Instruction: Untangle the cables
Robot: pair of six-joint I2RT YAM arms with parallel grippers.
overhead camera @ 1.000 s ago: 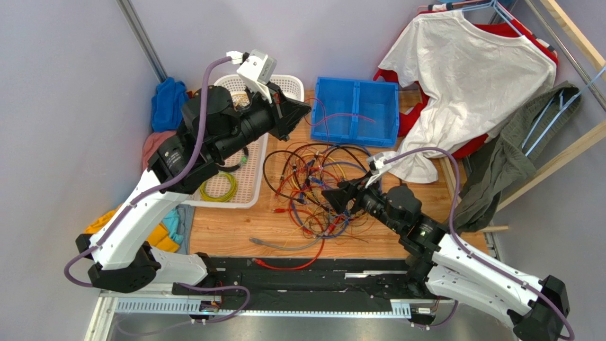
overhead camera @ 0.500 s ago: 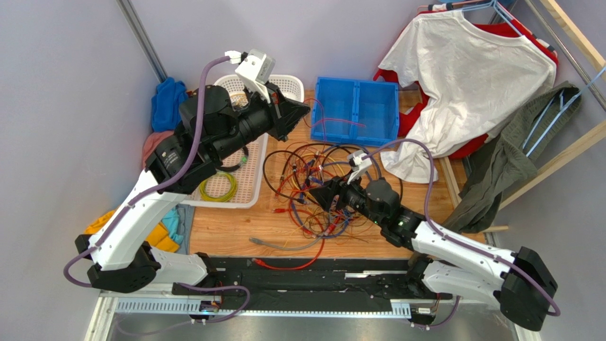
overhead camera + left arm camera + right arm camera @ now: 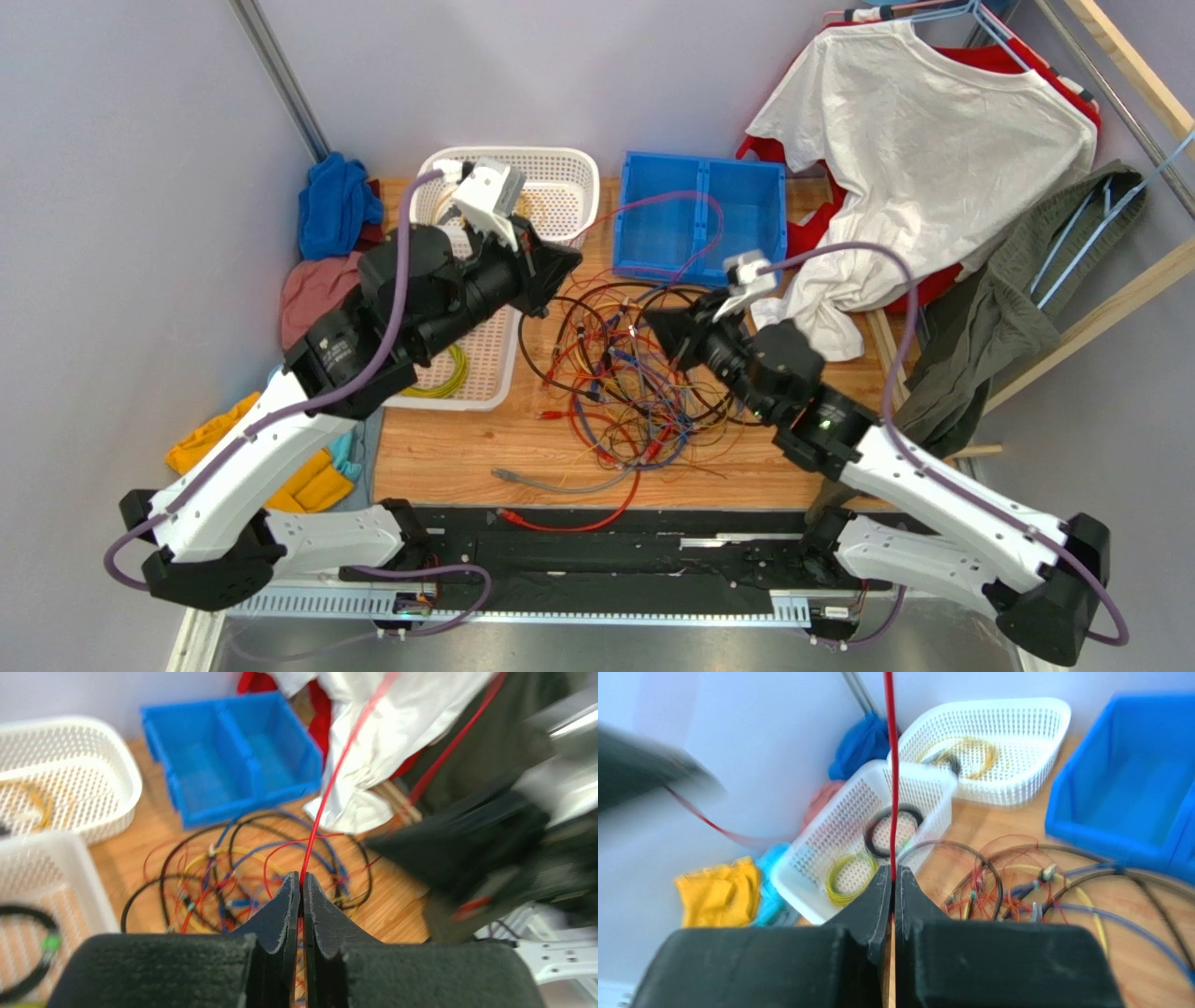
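The cables lie as a loose tangle of red, orange, yellow, black and blue wires on the wooden table. One thin red wire rises out of it and arcs over the blue bin. My left gripper is left of the tangle, and in the left wrist view it is shut on that red wire. My right gripper hovers over the tangle's right side. The right wrist view shows it shut on a taut red wire running straight up out of frame.
A white basket with a yellow-green coil and a black coil sits left of the tangle, a second basket behind it. The blue bin stands at the back. A white T-shirt hangs at right. Cloths lie at far left.
My right gripper has shut on the red wire and lifted back from the tangle's middle. My left arm has swung down and nearer, still holding its red wire.
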